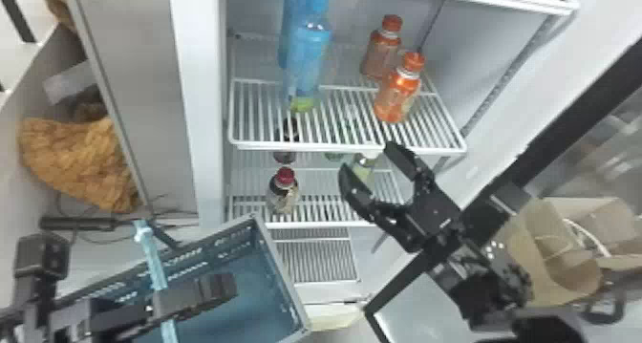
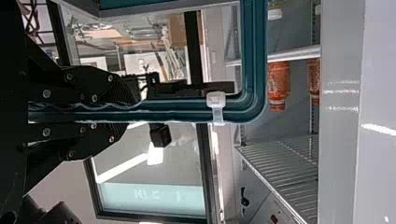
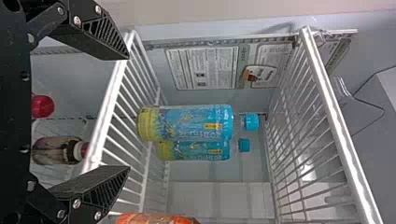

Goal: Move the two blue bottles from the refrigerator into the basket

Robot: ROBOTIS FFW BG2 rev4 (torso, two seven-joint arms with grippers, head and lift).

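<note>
My right gripper (image 1: pixel 367 159) stands open at the front edge of the upper shelf, lower and to the right of the blue bottles. Upright on that shelf are the front blue bottle (image 1: pixel 308 60) and, partly hidden behind it, the rear one (image 1: pixel 286 31). In the right wrist view, the open gripper (image 3: pixel 128 113) has nothing between its fingers; ahead lie the nearer blue bottle (image 3: pixel 187 123) and the farther one (image 3: pixel 201 150). My left gripper (image 1: pixel 227 287) is over the basket (image 1: pixel 282 275). The left wrist view has this gripper (image 2: pixel 123 109) shut on the teal basket handle (image 2: pixel 177 109).
Two orange bottles (image 1: pixel 399 89) share the shelf, right of the blue ones. Below are a red-capped bottle (image 1: pixel 284 194) and other drinks. The wire shelf (image 1: pixel 348 148) has a raised front edge; the fridge's left wall (image 1: pixel 200 103) stands beside it. A cardboard box (image 1: pixel 554 251) is at right.
</note>
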